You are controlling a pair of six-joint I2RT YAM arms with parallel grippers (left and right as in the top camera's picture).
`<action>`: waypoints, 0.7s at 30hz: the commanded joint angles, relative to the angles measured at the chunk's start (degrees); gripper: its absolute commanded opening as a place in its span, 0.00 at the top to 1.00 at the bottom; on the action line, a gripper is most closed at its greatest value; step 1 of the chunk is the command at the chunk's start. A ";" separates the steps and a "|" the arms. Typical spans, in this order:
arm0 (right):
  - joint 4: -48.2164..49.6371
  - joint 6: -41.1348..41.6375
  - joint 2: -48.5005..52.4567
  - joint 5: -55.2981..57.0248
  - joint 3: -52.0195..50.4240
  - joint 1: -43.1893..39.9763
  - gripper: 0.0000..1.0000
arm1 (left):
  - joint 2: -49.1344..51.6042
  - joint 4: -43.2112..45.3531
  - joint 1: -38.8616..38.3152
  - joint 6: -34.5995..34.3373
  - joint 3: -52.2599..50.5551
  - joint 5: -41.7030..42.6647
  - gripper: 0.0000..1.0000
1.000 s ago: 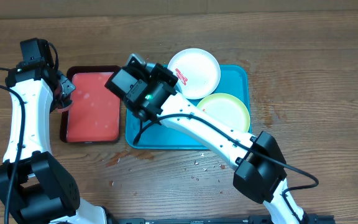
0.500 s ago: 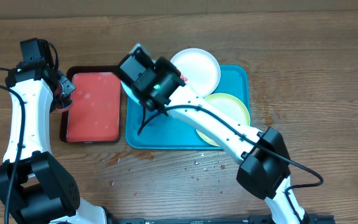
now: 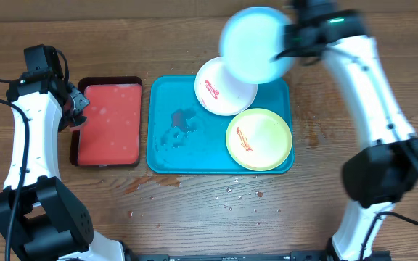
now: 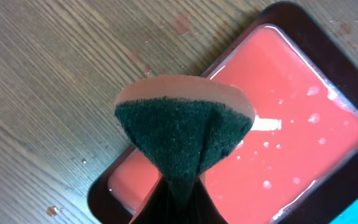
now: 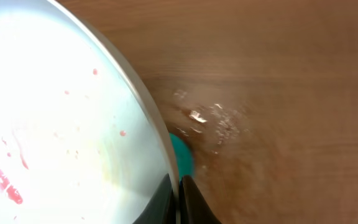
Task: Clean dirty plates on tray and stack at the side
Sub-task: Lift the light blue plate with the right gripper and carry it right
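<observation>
My right gripper [image 3: 287, 45] is shut on the rim of the light blue plate [image 3: 251, 43] and holds it in the air above the tray's far right corner. In the right wrist view the plate [image 5: 61, 124] fills the left side, with red specks and a smear, and the fingers [image 5: 178, 196] pinch its edge. The white plate [image 3: 220, 90] with a red smear rests on the turquoise tray's far rim. The yellow-green plate [image 3: 260, 139] with a red smear lies in the tray [image 3: 183, 156]. My left gripper [image 4: 180, 193] is shut on a green sponge [image 4: 182, 130] over the red tray.
The smaller red tray [image 3: 109, 125] with a dark rim lies left of the turquoise tray; it also shows in the left wrist view [image 4: 303, 149]. Wet patches mark the turquoise tray's left half [image 3: 176, 130]. Crumbs and drops lie on the wooden table [image 3: 238, 196] in front.
My right arm has swung from the tray's left part up and to the far right, lifting the light blue plate off the tray. The left arm has not moved.
</observation>
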 commanded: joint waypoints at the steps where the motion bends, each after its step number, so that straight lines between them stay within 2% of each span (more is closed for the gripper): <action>1: -0.61 1.03 -1.68 -15.56 -2.56 -8.46 0.96 | -0.55 0.37 0.11 -1.18 0.81 1.31 0.96; 5: 0.79 1.03 -1.62 -15.85 -8.28 -17.77 0.96 | -0.55 0.35 0.11 -1.18 0.83 1.33 0.96; 9: 7.13 1.03 -1.62 -17.38 -16.33 -22.75 0.96 | -0.55 0.57 0.09 -1.18 0.81 2.29 0.96; 17: 22.23 1.49 -1.62 -17.25 -30.51 -24.74 0.96 | -0.55 1.09 0.11 -1.14 0.83 3.45 0.96; 21: 27.23 6.05 -1.51 -10.88 -34.23 -24.59 0.96 | -0.55 1.01 0.09 -1.14 0.83 3.45 0.96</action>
